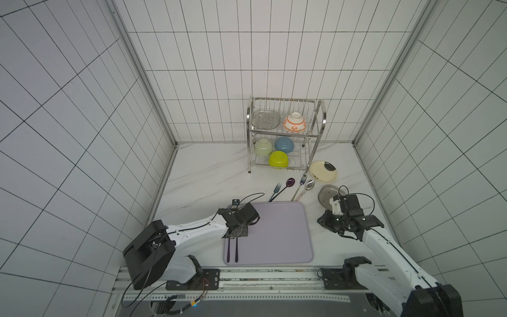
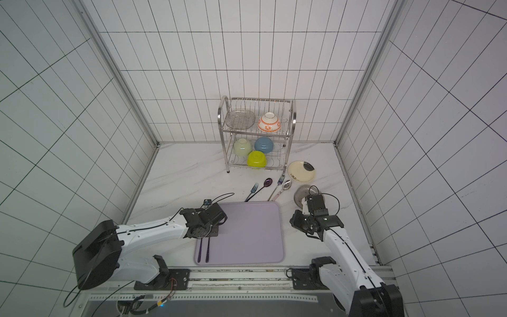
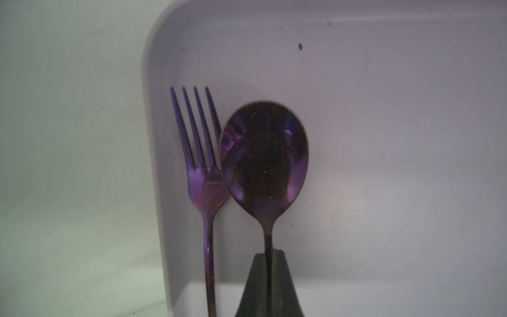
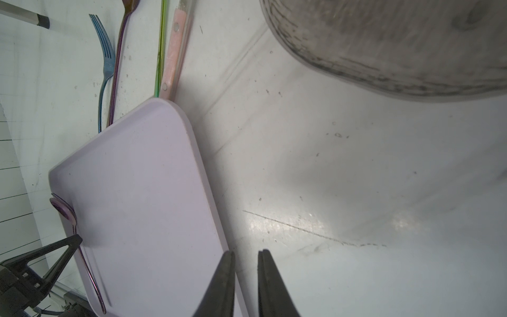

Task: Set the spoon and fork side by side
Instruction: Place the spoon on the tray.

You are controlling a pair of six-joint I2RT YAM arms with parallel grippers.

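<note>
Inside the left edge of the lilac rectangular plastic tray (image 1: 277, 236), the purple metal fork (image 3: 204, 181) and purple metal spoon (image 3: 264, 159) lie side by side, heads touching. The left gripper (image 3: 270, 256) pinches the spoon's handle. The right gripper (image 4: 246, 263), fingers narrowly apart and empty, hovers beside the tray's right edge.

Lilac tray (image 1: 279, 236): centre and right side lay bare, free for a pass. The left strip was taken by the purple fork (image 3: 203, 175) and spoon (image 3: 264, 156), with the left gripper (image 3: 270, 255) clamped on the spoon's handle. Loose forks and spoons (image 1: 290, 182) crowded the far edge. The pot lid (image 1: 326, 192) and right gripper (image 4: 246, 254) stood to the right.
</note>
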